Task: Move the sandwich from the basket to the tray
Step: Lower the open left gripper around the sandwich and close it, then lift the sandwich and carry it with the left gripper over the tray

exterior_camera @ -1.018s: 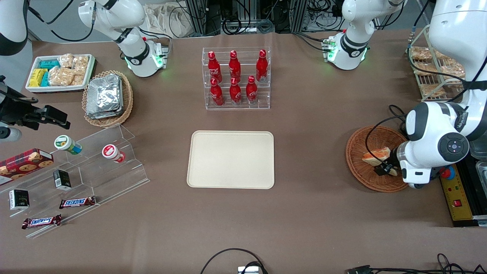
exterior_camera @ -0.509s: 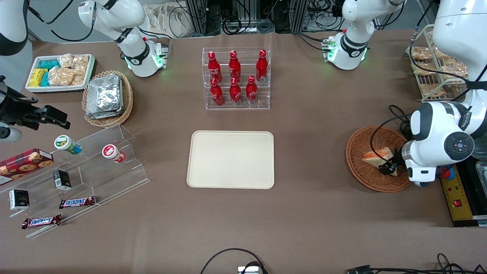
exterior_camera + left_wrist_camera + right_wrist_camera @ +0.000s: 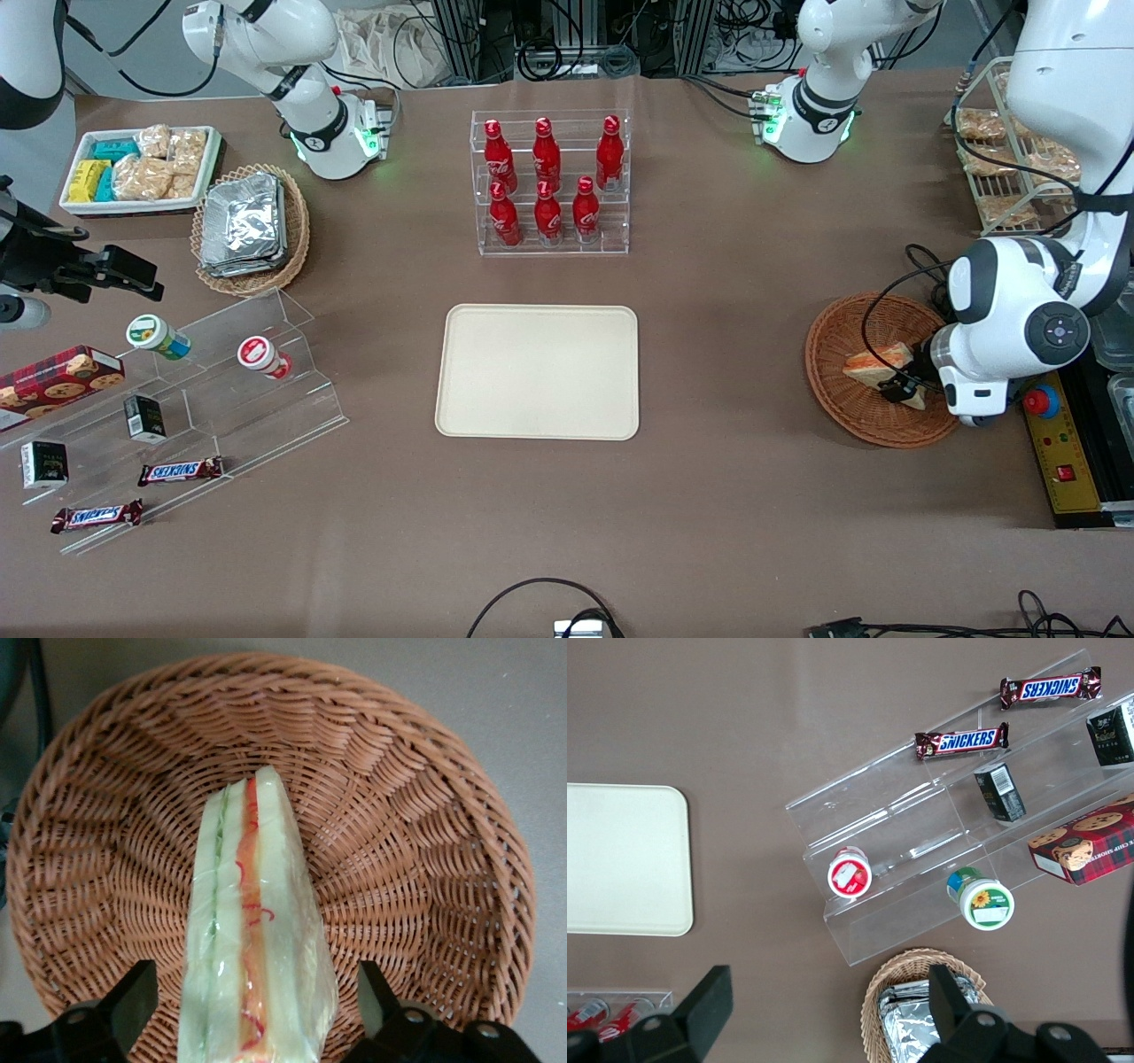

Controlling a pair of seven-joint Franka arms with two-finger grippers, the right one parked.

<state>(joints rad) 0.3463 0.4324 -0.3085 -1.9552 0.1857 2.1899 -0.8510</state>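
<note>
- Two black fingers (image 3: pixel 133 1001) of the gripper (image 3: pixel 257 1014) stand apart on either side of the sandwich (image 3: pixel 252 939), with a gap showing on each side, so they straddle it without clamping.
- Its long axis runs straight out from the gripper, the narrow tip pointing away and the filling edge facing up; closing across the thin width looks like the natural squeeze.
- Underneath, the sandwich sits inside the basket (image 3: pixel 837 399), at the working arm's end of the table.
- Farthest off, the tray (image 3: pixel 537 372) lies bare mid-table, well apart toward the parked arm's end, so the carry would run sideways.
</note>
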